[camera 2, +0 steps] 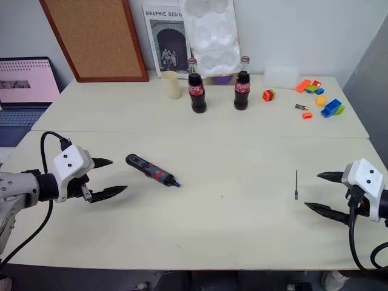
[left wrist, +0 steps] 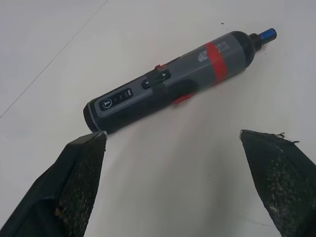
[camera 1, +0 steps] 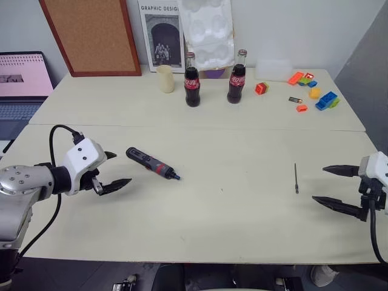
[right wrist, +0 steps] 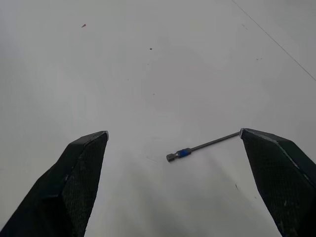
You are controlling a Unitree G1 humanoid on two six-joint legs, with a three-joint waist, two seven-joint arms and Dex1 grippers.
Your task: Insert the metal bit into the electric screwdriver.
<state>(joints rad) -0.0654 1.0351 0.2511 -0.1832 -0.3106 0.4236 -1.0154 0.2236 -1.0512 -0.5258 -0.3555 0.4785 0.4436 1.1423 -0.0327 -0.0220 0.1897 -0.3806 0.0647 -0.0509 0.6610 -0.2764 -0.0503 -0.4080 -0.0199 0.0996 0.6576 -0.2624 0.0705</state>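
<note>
The electric screwdriver (camera 1: 152,163), black with a red band and a bluish tip, lies flat on the cream table, its tip pointing right and toward the front. My left gripper (camera 1: 113,169) hovers just left of its rear end, open and empty; in the left wrist view the electric screwdriver (left wrist: 177,81) lies just beyond the fingertips. The metal bit (camera 1: 296,177), a thin dark rod, lies on the table's right side. My right gripper (camera 1: 324,185) stands open to the right of it, empty. The right wrist view shows the metal bit (right wrist: 202,147) ahead, near one fingertip.
At the back stand two cola bottles (camera 1: 192,88), a cream cup (camera 1: 165,79), a cork board (camera 1: 91,35) and a poster. Toy bricks (camera 1: 313,94) lie scattered at the back right. A laptop (camera 1: 19,85) sits off to the left. A seam (camera 1: 200,128) crosses the table.
</note>
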